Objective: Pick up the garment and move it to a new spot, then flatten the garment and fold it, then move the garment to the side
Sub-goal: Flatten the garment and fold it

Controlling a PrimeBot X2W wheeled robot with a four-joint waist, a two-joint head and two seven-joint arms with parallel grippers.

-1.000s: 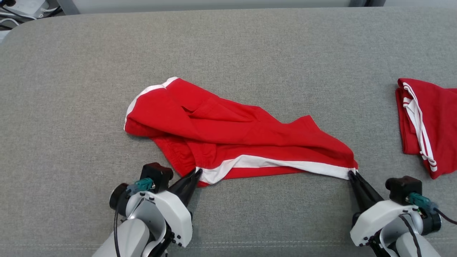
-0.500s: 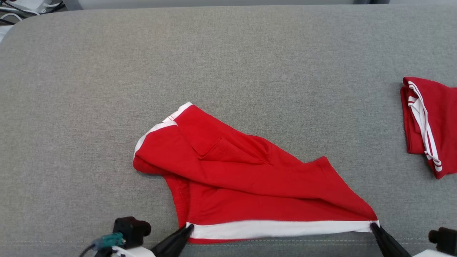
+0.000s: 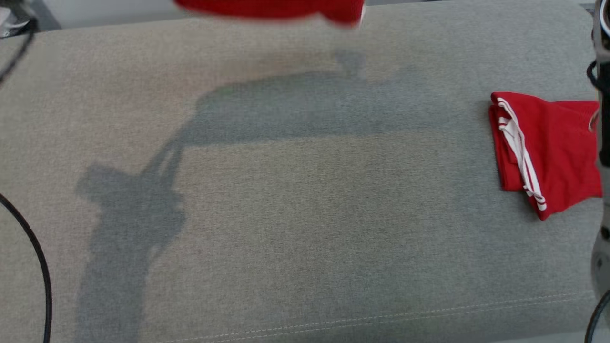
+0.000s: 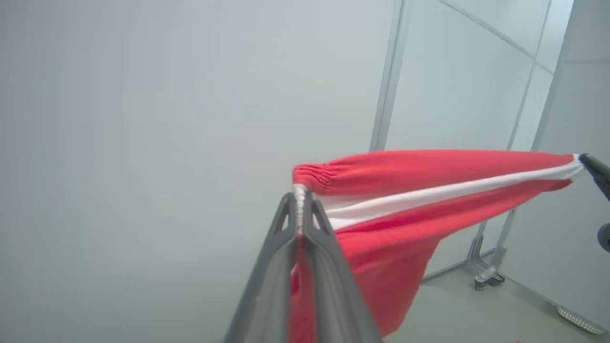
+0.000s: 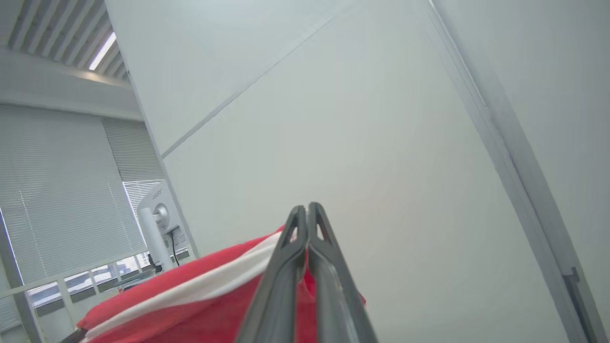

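Note:
The garment, red shorts with a white side stripe (image 4: 429, 195), hangs in the air, stretched between both grippers. My left gripper (image 4: 299, 195) is shut on the elastic-waist corner. My right gripper (image 5: 305, 212) is shut on the opposite corner of the garment (image 5: 200, 290); its dark tip (image 4: 593, 166) also shows at the right edge of the left wrist view. In the head view only the garment's lower edge (image 3: 271, 8) shows, blurred, at the top of the frame, with its shadow on the grey surface (image 3: 305, 228) below.
A second red garment with white stripes (image 3: 543, 147) lies folded at the right of the grey surface. A black cable (image 3: 35, 257) curves along the left edge, and part of the right arm (image 3: 601, 143) runs down the right edge. Pale walls surround.
Both grippers have lifted the garment off the grey surface into the air, out past the top of the head view. The head view itself has shifted.

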